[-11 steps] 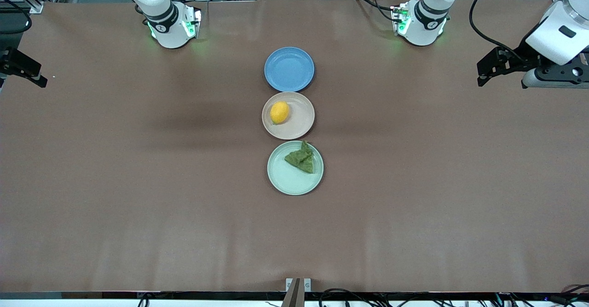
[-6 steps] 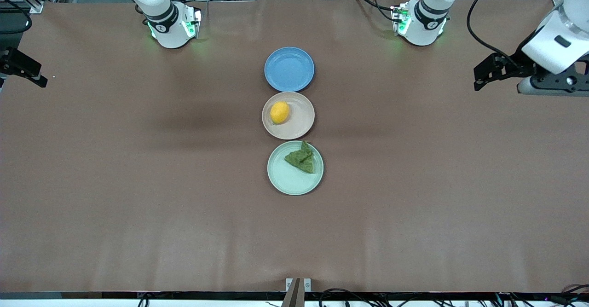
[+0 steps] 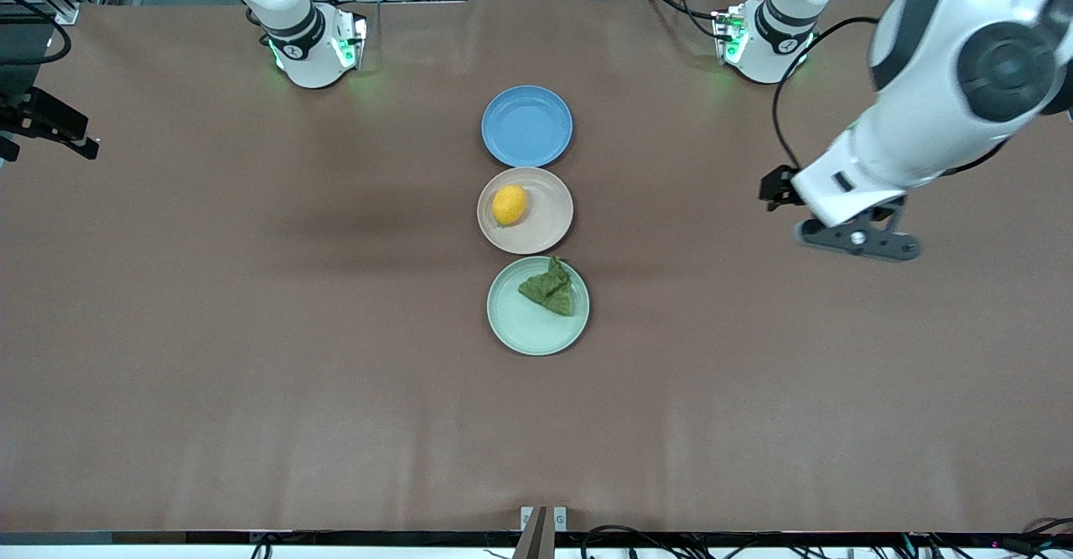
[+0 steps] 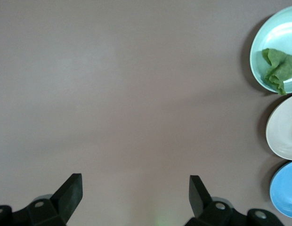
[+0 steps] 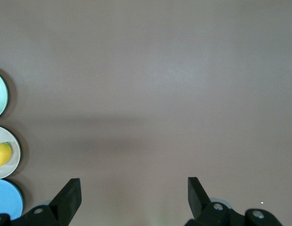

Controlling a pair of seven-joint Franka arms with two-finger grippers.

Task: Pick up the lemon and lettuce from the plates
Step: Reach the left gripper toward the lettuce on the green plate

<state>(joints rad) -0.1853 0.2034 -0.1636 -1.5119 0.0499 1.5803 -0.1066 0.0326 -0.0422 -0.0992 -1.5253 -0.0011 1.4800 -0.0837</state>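
The yellow lemon [image 3: 510, 205] lies on the beige-pink plate [image 3: 546, 217]. The dark green lettuce [image 3: 549, 289] lies on the mint green plate [image 3: 521, 328], which is nearer to the front camera. My left gripper [image 3: 855, 239] is open and empty over bare table toward the left arm's end, level with the plates. In the left wrist view it [image 4: 135, 190] faces bare cloth, with the lettuce [image 4: 279, 69] at the frame edge. My right gripper [image 3: 50, 123] is open and empty at the right arm's end of the table. Its wrist view [image 5: 133, 193] shows the lemon [image 5: 2, 154] at the edge.
An empty blue plate [image 3: 526, 126] sits in line with the other two, farthest from the front camera. The three plates nearly touch in a row at the table's middle. Brown cloth covers the whole table.
My left arm has swung in from the table's end toward the plates and come lower over the cloth. My right gripper has shifted only slightly. Lemon and lettuce have not moved.
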